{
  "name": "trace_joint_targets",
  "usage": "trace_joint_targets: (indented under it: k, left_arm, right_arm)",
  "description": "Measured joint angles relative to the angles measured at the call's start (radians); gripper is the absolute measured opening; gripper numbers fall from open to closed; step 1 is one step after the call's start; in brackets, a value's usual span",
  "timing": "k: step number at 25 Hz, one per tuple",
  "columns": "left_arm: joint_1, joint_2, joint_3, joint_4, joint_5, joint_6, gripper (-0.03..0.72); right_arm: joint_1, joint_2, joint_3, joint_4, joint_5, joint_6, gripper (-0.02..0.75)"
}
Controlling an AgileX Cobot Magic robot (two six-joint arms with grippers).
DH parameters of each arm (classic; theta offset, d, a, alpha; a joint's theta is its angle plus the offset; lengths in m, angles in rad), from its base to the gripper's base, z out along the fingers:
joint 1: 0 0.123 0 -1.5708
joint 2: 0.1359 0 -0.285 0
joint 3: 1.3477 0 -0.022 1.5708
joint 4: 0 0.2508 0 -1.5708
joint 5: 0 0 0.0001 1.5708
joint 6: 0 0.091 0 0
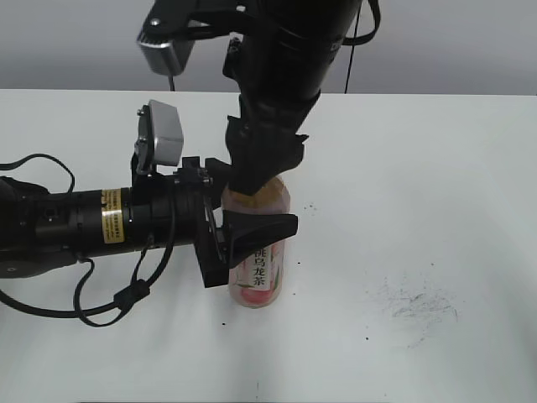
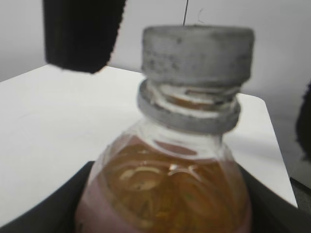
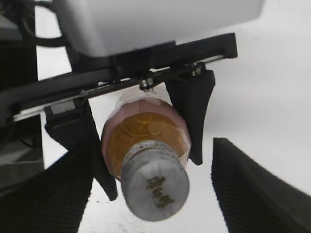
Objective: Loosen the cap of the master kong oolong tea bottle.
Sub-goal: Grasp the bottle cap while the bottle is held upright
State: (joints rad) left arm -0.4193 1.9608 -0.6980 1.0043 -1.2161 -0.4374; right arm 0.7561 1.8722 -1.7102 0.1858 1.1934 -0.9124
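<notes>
The master kong oolong tea bottle (image 1: 262,273) stands upright on the white table, amber tea showing above its pink label. My left gripper (image 1: 250,237) reaches in from the left and is shut on the bottle's body (image 2: 165,194), with dark fingers (image 3: 197,111) on both sides. The grey-white ribbed cap (image 2: 197,51) sits on the neck, and bare threads show between it and the collar ring. My right gripper (image 3: 153,160) hangs over the cap (image 3: 154,187) from above. It is open, and its ribbed pads (image 3: 252,189) stand clear of the cap on either side.
The white table (image 1: 436,168) stretches wide to the right and front, with dark scuff marks (image 1: 419,304) at the right. Black cables (image 1: 109,304) loop under the left arm. The far table edge meets a grey wall.
</notes>
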Motion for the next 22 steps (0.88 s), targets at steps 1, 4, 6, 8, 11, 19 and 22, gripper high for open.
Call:
trace_joint_targets:
  k: [1, 4, 6, 8, 11, 19, 22]
  left_arm:
    - [0.000, 0.000, 0.000, 0.000, 0.000, 0.000, 0.448]
    - [0.000, 0.000, 0.000, 0.000, 0.000, 0.000, 0.448]
    - [0.000, 0.000, 0.000, 0.000, 0.000, 0.000, 0.448]
    - [0.000, 0.000, 0.000, 0.000, 0.000, 0.000, 0.448]
    - [0.000, 0.000, 0.000, 0.000, 0.000, 0.000, 0.448]
    - [0.000, 0.000, 0.000, 0.000, 0.000, 0.000, 0.448]
    - [0.000, 0.000, 0.000, -0.001, 0.000, 0.000, 0.448]
  right_arm:
    - [0.000, 0.000, 0.000, 0.000, 0.000, 0.077, 0.566]
    - [0.000, 0.000, 0.000, -0.006, 0.001, 0.269, 0.566]
    - [0.000, 0.000, 0.000, -0.007, 0.006, 0.364, 0.566]
    - [0.000, 0.000, 0.000, -0.010, 0.015, 0.431, 0.566]
    - [0.000, 0.000, 0.000, -0.033, 0.018, 0.532, 0.566]
    - [0.000, 0.000, 0.000, -0.052, 0.022, 0.627, 0.422]
    - [0.000, 0.000, 0.000, -0.052, 0.023, 0.630, 0.358]
